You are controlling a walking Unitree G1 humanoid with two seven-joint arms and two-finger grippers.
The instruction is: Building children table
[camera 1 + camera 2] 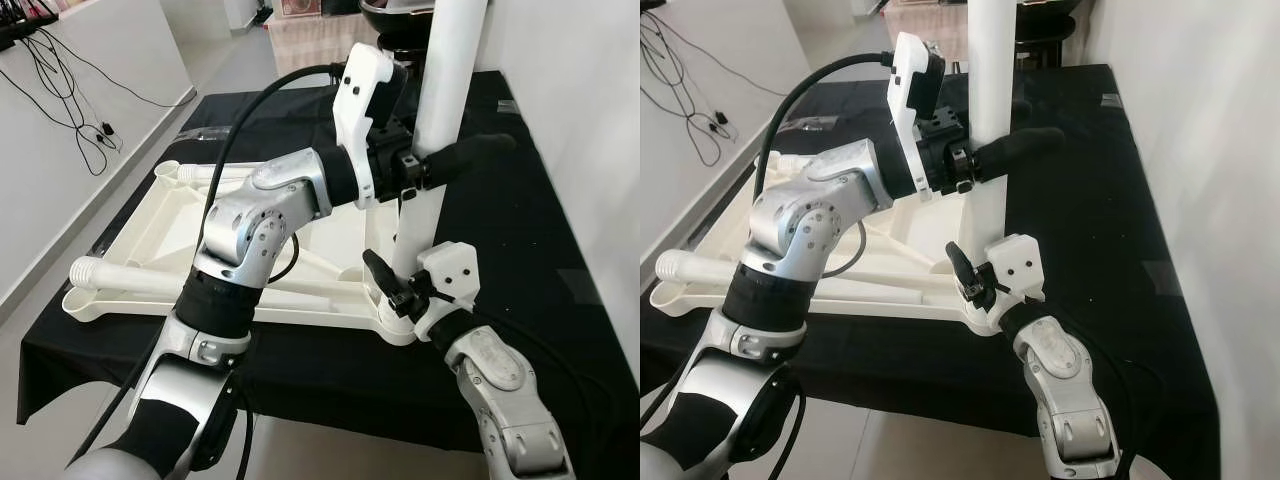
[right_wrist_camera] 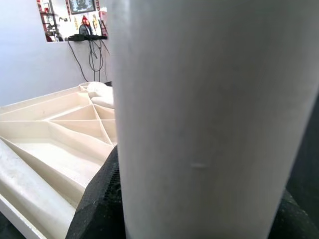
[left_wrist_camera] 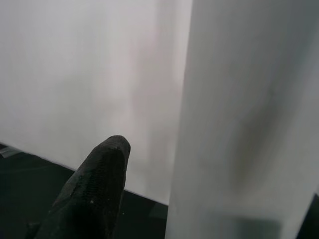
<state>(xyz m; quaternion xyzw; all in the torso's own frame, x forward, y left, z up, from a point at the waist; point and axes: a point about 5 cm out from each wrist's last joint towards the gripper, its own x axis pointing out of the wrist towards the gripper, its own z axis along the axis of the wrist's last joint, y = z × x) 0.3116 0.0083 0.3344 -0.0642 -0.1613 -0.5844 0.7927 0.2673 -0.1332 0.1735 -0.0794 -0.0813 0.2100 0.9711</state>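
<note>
Right wrist view pressed so close to the upright table leg [image 2: 214, 119] that its white tube filled much of the frame, blurred, with black pads [image 2: 97, 199] hugging it low on both sides. Read from that as the right gripper [image 1: 397, 283] clamped on the leg, jaws narrow around its foot, just above the near corner of the upturned tabletop [image 1: 180, 215]. Saw one black finger [image 1: 380, 270] plainly from the head views; lost the other behind the tube.

Higher up the same leg, found the left gripper [image 1: 468, 157] reaching across from the robot's left at about mid-height. Could not tell whether its jaws were clamped or slack: far side hidden behind the leg, and the left wrist view gave merely a soft grey column against a pale wall. Lost the leg's top past the upper frame edge.

Beyond the arms, made out the cream tabletop lying ribs-up on the bench [image 1: 560, 230], which was draped in black cloth. Counted two loose legs resting across the ribs: one [image 1: 125, 273] near the front edge, a second [image 1: 215, 172] toward the back, both partly covered by the left arm.

Farther off, noted black cables [image 1: 60, 90] trailing down a white wall on the left, and dim furniture cut off at the top.
</note>
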